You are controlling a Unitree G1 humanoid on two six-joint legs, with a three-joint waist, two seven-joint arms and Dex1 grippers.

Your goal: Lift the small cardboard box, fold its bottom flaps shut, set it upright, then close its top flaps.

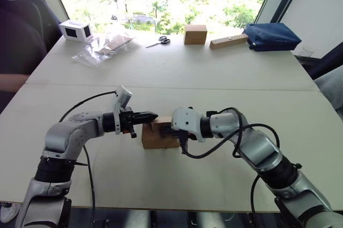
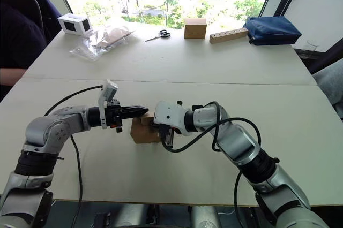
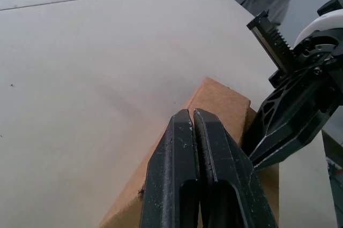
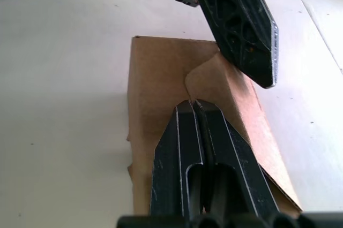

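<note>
small cardboard box [image 1: 156, 138] upright on table, top flaps [image 4: 214, 86] folded shut

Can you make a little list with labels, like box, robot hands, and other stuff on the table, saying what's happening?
box: small cardboard box on the table between both grippers
top flaps: top flaps folded down, curved tongue seam visible
left hand: left gripper shut, tips over the box top
right hand: right gripper shut, tips on the flaps
far edge: scissors, cube-like brown box, long tan block, blue bag, white device, plastic bag
</note>
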